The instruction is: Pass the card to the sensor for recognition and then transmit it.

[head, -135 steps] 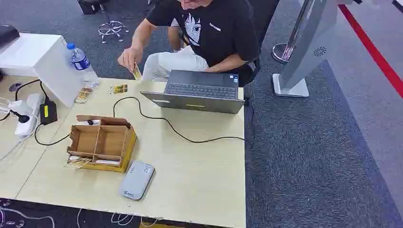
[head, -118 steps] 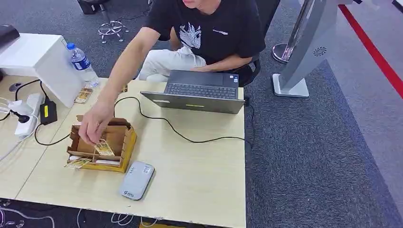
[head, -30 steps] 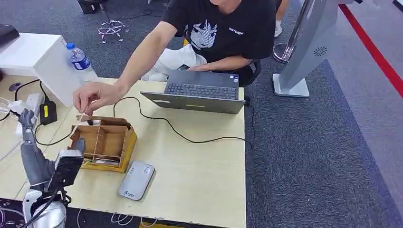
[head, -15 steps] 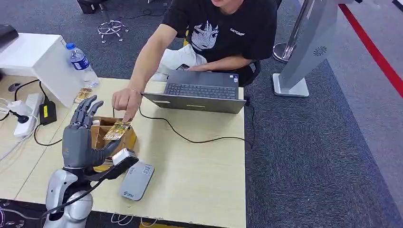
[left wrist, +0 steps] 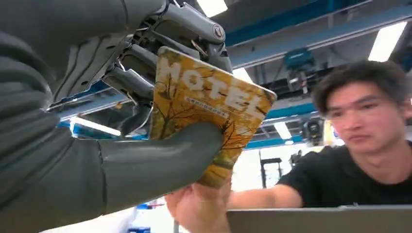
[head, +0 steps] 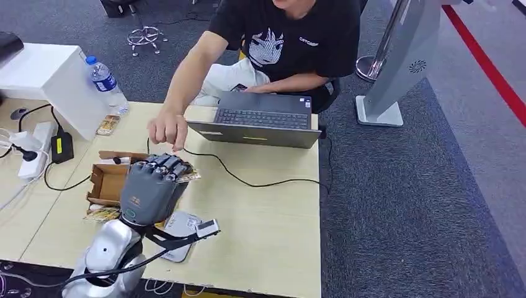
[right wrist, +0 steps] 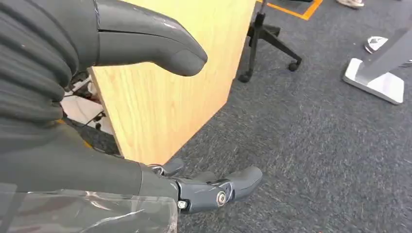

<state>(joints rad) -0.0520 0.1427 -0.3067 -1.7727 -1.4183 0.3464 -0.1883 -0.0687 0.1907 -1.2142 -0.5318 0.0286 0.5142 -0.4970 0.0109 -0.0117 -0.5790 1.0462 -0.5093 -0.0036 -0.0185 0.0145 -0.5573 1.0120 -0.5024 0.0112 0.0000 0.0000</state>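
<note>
My left hand [head: 149,189] is raised over the cardboard box [head: 105,181], and its thumb and fingers grip a yellow card [left wrist: 209,104] printed with autumn trees. A corner of the card [head: 190,176] sticks out past the fingers in the head view. A person's hand [head: 167,131] hovers just beyond my fingers, close to the card's edge; I cannot tell whether it touches the card. The grey sensor pad [head: 183,225] lies on the table below my wrist, partly hidden by it. My right hand [right wrist: 87,165] hangs beside the table's end with fingers apart, holding nothing.
An open laptop [head: 260,118] stands at the table's far edge, its black cable [head: 248,182] trailing across the middle. A water bottle [head: 104,79], a white box [head: 49,77] and a power strip [head: 38,141] are at the far left. The person [head: 291,37] sits behind the laptop.
My left hand has swung right over the box and closed on the card that the person held out. The person's hand has drawn back slightly toward the laptop.
</note>
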